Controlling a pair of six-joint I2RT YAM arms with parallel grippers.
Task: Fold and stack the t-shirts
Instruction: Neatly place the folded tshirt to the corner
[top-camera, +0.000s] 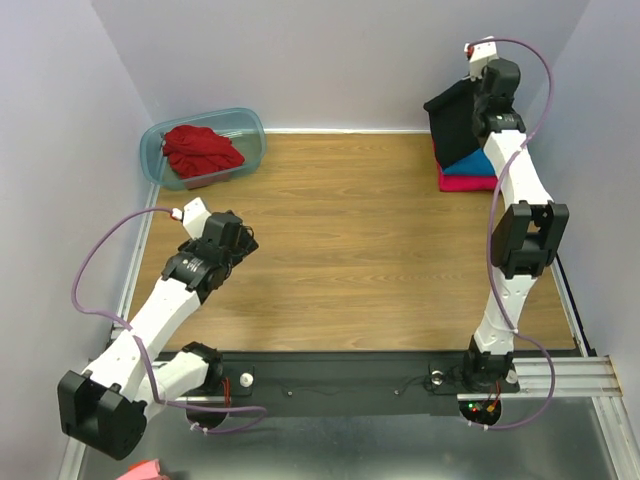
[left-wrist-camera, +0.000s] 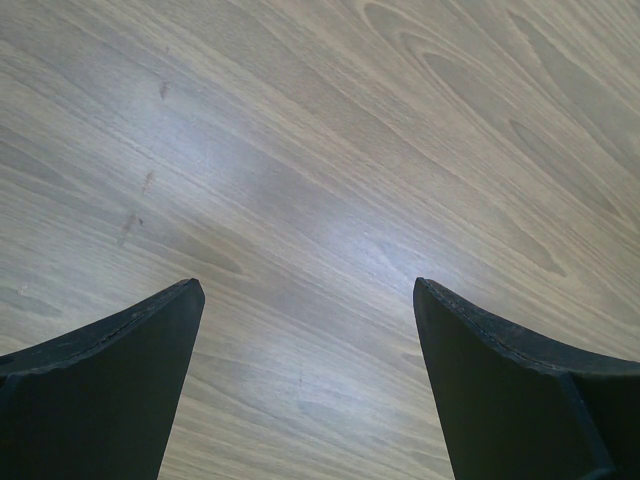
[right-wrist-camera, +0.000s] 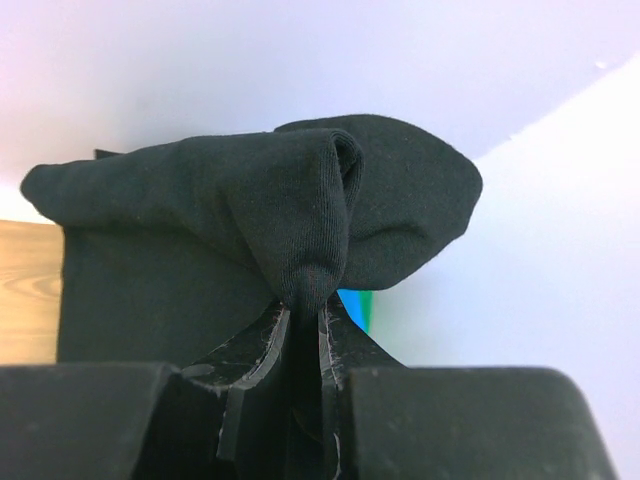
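Note:
My right gripper is shut on the folded black t-shirt and holds it up at the far right, above the turquoise blue t-shirt lying on the magenta pink t-shirt. In the right wrist view the black cloth bunches between my fingers, and a sliver of turquoise shows behind. The red t-shirt lies crumpled in the plastic tub at the far left. My left gripper is open and empty over bare wood; its fingers are wide apart.
The wooden table is walled by pale panels at the back and both sides. A black rail with the arm bases runs along the near edge. A small pink object lies below the left base.

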